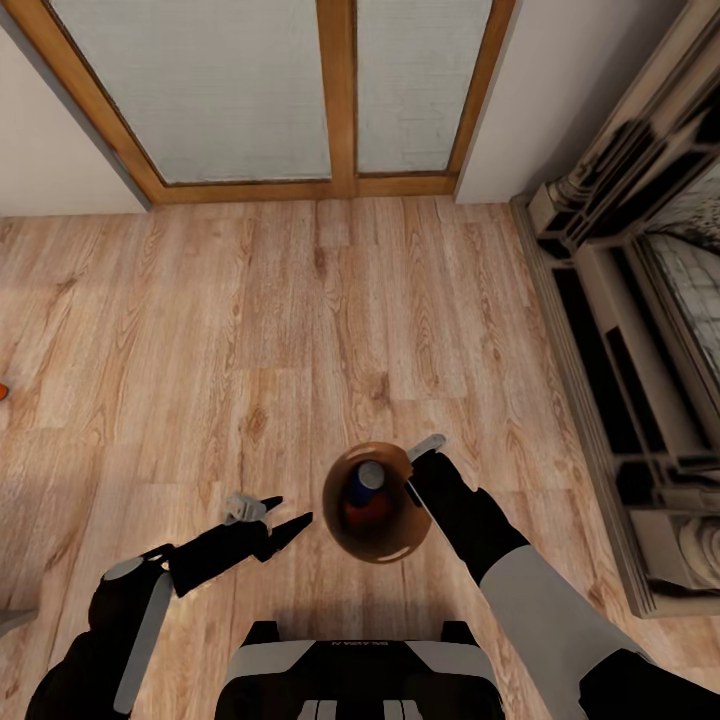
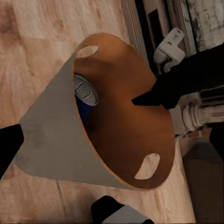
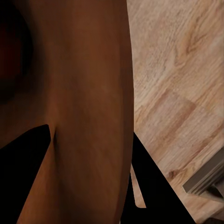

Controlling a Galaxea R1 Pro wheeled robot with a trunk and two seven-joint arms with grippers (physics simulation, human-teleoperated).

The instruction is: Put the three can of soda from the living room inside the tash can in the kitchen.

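I am in a home, in a living room by the look of it. Warm wood-plank flooring (image 1: pixel 250 340) runs under me, meeting plain pale walls (image 1: pixel 60 150). Ahead stands a wood-framed double door (image 1: pixel 340 100) with frosted panels. To my right a fireplace surround (image 1: pixel 640 380) of pale moulded stone rises from the floor, with brickwork (image 1: pixel 690 270) showing inside it. All of it is domestic furnishing rather than workshop or shop fittings.

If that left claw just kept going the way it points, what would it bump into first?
Probably the trash can: the left gripper, fingers apart, points at its grey outer wall, with bare floor between. Depth is hard to judge.
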